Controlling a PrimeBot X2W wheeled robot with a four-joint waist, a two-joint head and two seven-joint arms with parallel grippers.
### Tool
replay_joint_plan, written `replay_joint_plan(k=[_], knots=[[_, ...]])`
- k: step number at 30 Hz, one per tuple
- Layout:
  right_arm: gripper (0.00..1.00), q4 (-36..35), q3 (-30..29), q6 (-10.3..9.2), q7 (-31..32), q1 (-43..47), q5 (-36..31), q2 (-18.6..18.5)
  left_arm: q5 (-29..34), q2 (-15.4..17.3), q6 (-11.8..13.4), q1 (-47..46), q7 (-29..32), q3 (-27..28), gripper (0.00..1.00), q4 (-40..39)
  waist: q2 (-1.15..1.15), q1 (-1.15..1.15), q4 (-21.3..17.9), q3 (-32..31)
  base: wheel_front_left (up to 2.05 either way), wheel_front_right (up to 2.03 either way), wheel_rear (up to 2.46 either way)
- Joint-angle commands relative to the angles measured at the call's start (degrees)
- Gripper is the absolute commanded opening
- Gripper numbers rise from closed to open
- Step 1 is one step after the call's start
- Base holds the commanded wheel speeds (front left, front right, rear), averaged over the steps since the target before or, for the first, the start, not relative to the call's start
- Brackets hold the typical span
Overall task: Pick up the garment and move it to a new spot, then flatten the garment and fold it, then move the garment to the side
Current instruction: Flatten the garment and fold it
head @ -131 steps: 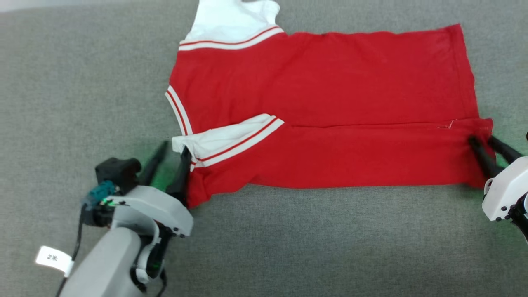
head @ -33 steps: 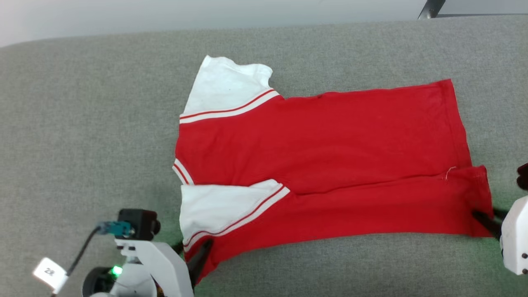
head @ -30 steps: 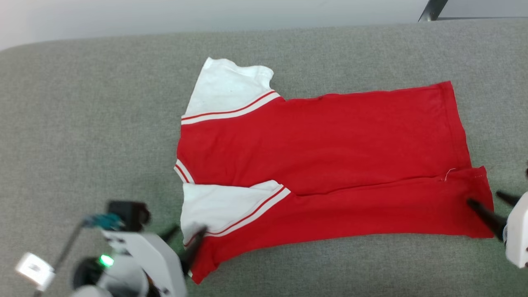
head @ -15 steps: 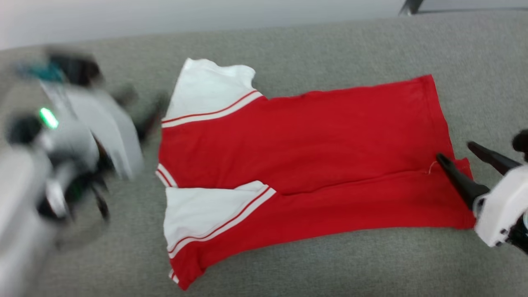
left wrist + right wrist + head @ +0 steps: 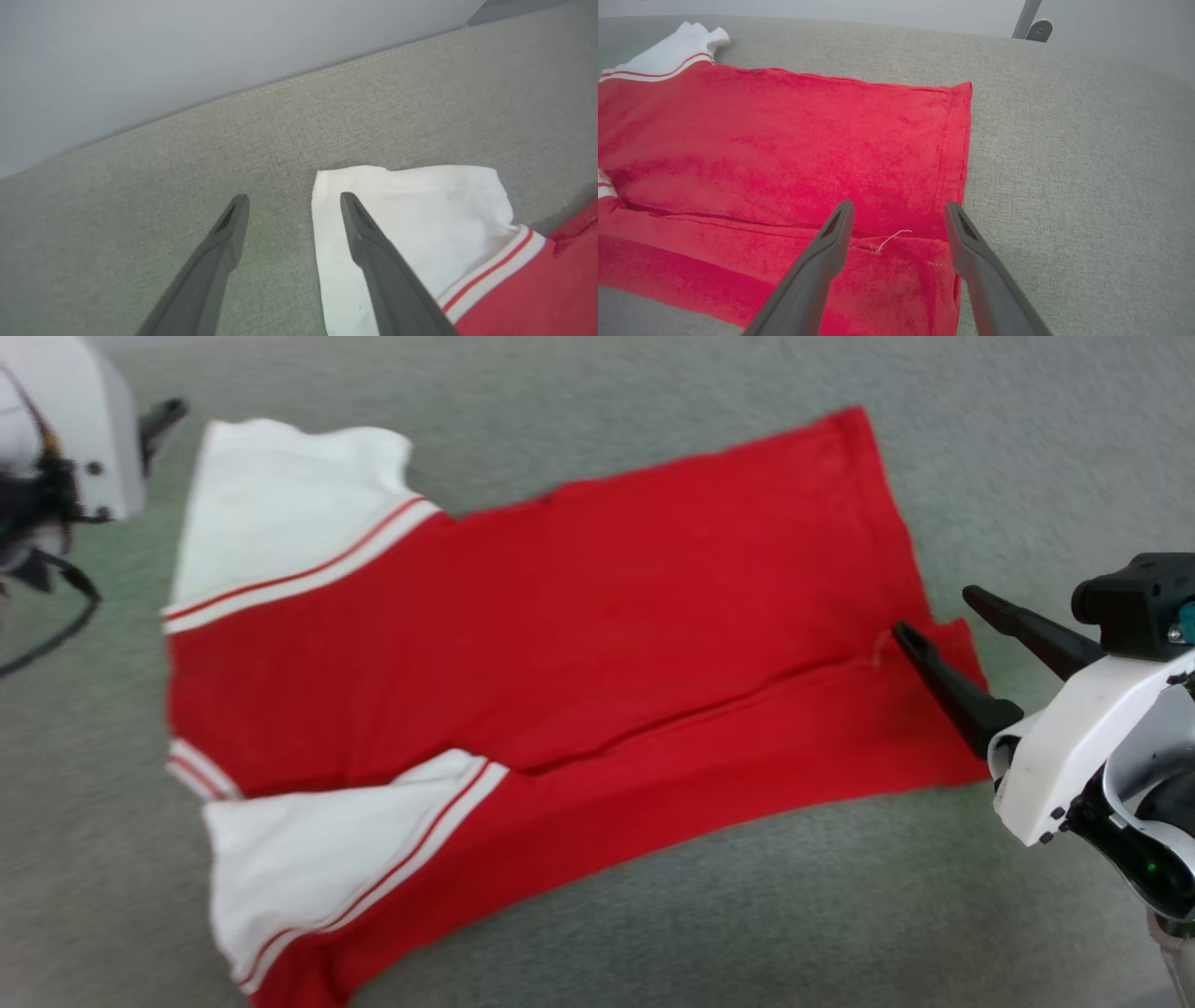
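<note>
So here's what you've got. The grey fabric surface [image 5: 653, 915] takes up pretty much everything, and in the left wrist view its far edge runs along a pale wall [image 5: 187, 56].

The garment [image 5: 607, 644] lies flat across the middle of that surface, sleeves toward your left side and hem toward your right. Its near long side is folded up over the body, so a crease runs along the length of the shirt. The far white sleeve [image 5: 280, 513] sticks out toward the surface's far edge. The near white sleeve [image 5: 327, 849] lies folded onto the red.

Your right gripper [image 5: 935, 611] is at the hem end, fingers spread wide with nothing between them. One finger is over the red cloth and the other is just off the hem edge. Can't tell if either one is actually touching the fabric.

Your left gripper [image 5: 294, 198] is at the far sleeve's outer corner, also spread wide and holding nothing. One finger is over bare grey and the other overlaps the sleeve's edge.

Small stuff: a loose white thread [image 5: 892, 238] sits at the folded flap's corner, between the right fingers. A metal leg [image 5: 1029, 18] shows past the far edge.
</note>
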Motion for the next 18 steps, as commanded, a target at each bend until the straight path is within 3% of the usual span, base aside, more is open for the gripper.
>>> replay_joint_plan(k=[1, 7, 15, 16, 18], knots=[[1.0, 0.26, 0.25, -0.09, -0.53, -1.01, 0.4, 0.24, -0.76, -0.1, -0.5, -1.09, 1.29, -0.03, 1.0, 1.84, 0.0, 0.0, -5.04, 4.77, 0.0, 0.0, 0.0], [1.0, 1.26, 0.82, -0.09, -1.59, -1.21, 0.65, -0.22, -4.84, -0.99, -2.32, -1.38, 9.12, -0.88, 1.0, 9.74, 0.0, 0.0, -6.11, 5.39, 0.0, 0.0, 0.0], [1.0, 2.29, 0.41, -0.09, -1.51, -1.84, 0.62, -0.37, -9.62, -4.15, -3.09, 1.04, 14.91, -2.13, 1.0, 12.27, 0.0, 0.0, -5.43, 5.61, 0.0, 0.0, 0.0], [1.0, 2.41, 0.41, -0.09, -1.47, -2.07, 0.63, -0.39, -9.92, -4.3, -3.09, 1.06, 15.09, -2.34, 0.74, 12.06, 0.0, 0.0, -5.28, 5.62, 0.0, 0.0, 0.0], [1.0, 2.57, 0.43, -0.09, -1.22, -2.38, 0.67, -0.65, -10.81, -5.22, -3.16, 2.0, 15.45, -2.81, 0.0, 11.16, 0.0, 0.0, -4.94, 5.52, 0.0, 0.0, 0.0]])
